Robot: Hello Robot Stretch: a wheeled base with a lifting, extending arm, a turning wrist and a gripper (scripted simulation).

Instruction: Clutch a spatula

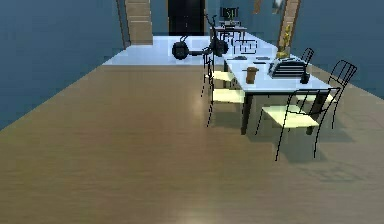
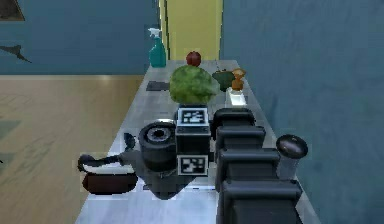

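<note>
Dark arm bar out over the grey desk, jaws pointing toward the view's left, just at a dark brown blob lying crosswise there, maybe the spatula, can't tell if anything's held

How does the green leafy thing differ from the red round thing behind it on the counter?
The green leafy thing is far bigger than the red round thing. The leafy one looks lumpy, the red one smooth. Both sit on the grey counter.

Forward view faces a table across open floor; arm side view looks closely along a counter.
</note>
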